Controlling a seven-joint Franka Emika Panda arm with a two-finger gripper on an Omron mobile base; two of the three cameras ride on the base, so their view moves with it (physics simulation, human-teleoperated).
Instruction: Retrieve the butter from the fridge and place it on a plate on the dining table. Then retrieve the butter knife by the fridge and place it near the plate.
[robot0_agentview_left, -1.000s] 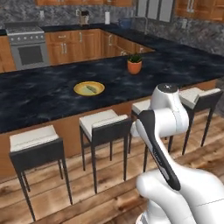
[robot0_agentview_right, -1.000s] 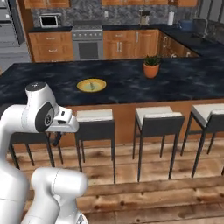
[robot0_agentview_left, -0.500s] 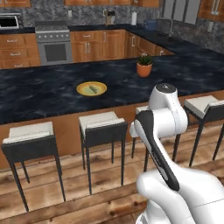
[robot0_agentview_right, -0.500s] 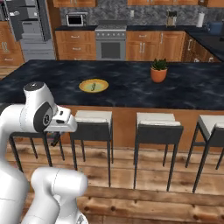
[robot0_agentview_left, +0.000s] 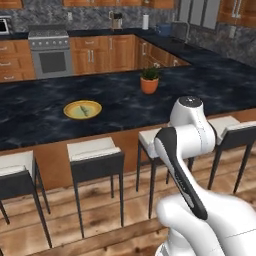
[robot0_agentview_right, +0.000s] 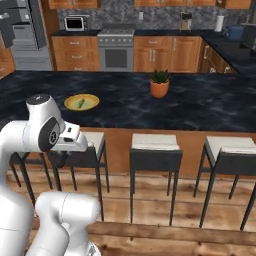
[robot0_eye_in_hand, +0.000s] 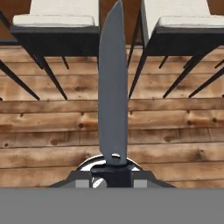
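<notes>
In the hand view my gripper (robot0_eye_in_hand: 112, 168) is shut on the butter knife (robot0_eye_in_hand: 113, 87), a slim dark grey blade that sticks out from the fingers over the wooden floor. The yellow plate (robot0_agentview_left: 82, 109) (robot0_agentview_right: 81, 102) lies on the black marble dining table (robot0_agentview_left: 40, 120) (robot0_agentview_right: 200, 107). The grey-green butter (robot0_agentview_left: 83, 110) (robot0_agentview_right: 80, 103) rests in the plate's centre. My arm is folded close to the base, on the near side of the stools, a good way short of the plate. The grey fridge (robot0_agentview_right: 20, 30) stands at the far left of the right base view.
White-cushioned stools (robot0_agentview_left: 95, 152) (robot0_agentview_right: 155, 147) line the near side of the table, between the base and the plate. An orange potted plant (robot0_agentview_left: 149, 82) (robot0_agentview_right: 160, 86) stands on the table right of the plate. A stove (robot0_agentview_right: 116, 50) and microwave (robot0_agentview_right: 75, 23) are at the back wall.
The whole scene has shifted in both base views, so the base has moved along the table. The arm keeps the same folded pose.
</notes>
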